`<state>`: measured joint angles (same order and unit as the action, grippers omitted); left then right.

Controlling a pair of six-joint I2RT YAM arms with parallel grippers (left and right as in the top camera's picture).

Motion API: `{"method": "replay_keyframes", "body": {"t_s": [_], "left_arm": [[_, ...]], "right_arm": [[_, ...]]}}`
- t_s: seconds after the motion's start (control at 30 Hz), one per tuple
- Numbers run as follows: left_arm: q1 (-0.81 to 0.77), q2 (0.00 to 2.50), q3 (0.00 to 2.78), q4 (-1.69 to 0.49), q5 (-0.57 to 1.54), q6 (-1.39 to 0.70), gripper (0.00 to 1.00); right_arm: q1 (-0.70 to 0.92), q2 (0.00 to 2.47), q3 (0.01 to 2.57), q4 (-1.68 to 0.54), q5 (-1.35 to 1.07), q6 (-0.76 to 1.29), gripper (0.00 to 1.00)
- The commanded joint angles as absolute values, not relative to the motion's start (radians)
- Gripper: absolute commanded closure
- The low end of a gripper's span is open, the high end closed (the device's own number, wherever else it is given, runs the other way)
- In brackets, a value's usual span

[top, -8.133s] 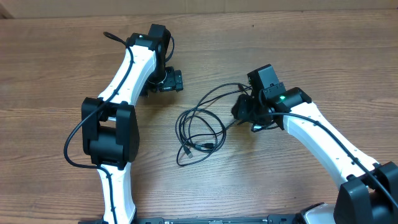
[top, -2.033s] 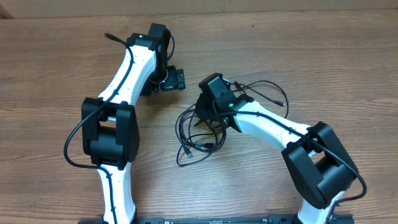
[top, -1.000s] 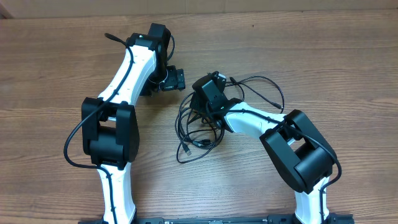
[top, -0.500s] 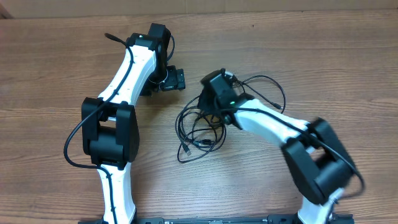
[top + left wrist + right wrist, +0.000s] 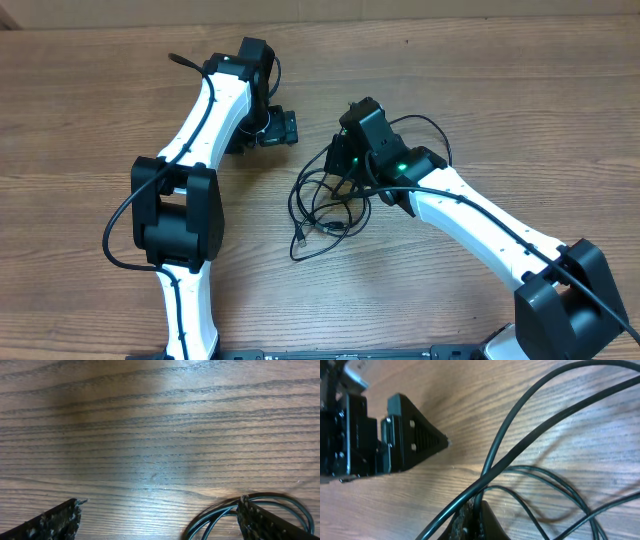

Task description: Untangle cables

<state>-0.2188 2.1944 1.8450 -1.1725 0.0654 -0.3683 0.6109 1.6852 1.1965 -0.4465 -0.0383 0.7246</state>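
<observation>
While right pincer (image 5: 340, 170) overhangs cables (image 5: 325, 205) | strands at fingertip (image 5: 470, 515)

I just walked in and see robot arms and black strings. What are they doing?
The right gripper is raised above the pile of black cables on the wooden table, trying to untangle them. Its wrist view shows a couple of strands running against one finger, but a firm grip can't be confirmed. The left gripper waits open nearby, holding nothing. The cables are looped together.
</observation>
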Motion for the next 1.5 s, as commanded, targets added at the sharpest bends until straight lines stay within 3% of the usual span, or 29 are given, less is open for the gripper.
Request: {"method": "replay_keyframes", "body": {"t_s": [0.0,0.37,0.43,0.63,0.7,0.77,0.83,0.97,1.07,1.27,1.47], "left_arm": [[-0.216,2.171,1.842,-1.155,0.102,-0.418,0.0],[-0.195,2.171,1.843,-1.122,0.124,-0.393,0.0],[-0.195,2.171,1.843,-1.113,0.261,-0.198,0.1],[-0.195,2.171,1.843,-1.274,0.834,0.52,0.05],[-0.195,2.171,1.843,-1.374,0.907,0.721,0.04],[-0.195,2.171,1.843,-1.475,0.923,0.916,0.1],[-0.195,2.171,1.843,-1.517,0.935,0.999,0.12],[-0.19,2.171,1.839,-1.494,0.923,0.98,0.18],[-0.194,2.171,1.819,-1.42,0.888,0.852,0.19],[-0.238,2.171,1.71,-1.231,0.87,0.656,0.11],[-0.282,2.171,1.603,-1.011,0.538,0.265,0.11]], "right_arm": [[0.611,1.661,1.2,-0.463,-0.034,0.701,0.96],[0.559,1.663,1.199,-0.622,0.044,0.702,0.96],[0.551,1.663,1.199,-0.636,0.044,0.702,0.96],[0.54,1.663,1.199,-0.63,0.051,0.702,0.96],[0.539,1.663,1.199,-0.627,0.052,0.702,0.96],[0.538,1.663,1.199,-0.625,0.052,0.702,0.96],[0.536,1.663,1.199,-0.622,0.052,0.702,0.96],[0.53,1.663,1.199,-0.623,0.052,0.702,0.96],[0.53,1.663,1.199,-0.623,0.051,0.702,0.96],[0.53,1.663,1.199,-0.619,0.051,0.702,0.96],[0.53,1.663,1.199,-0.619,0.051,0.702,0.96]]}}
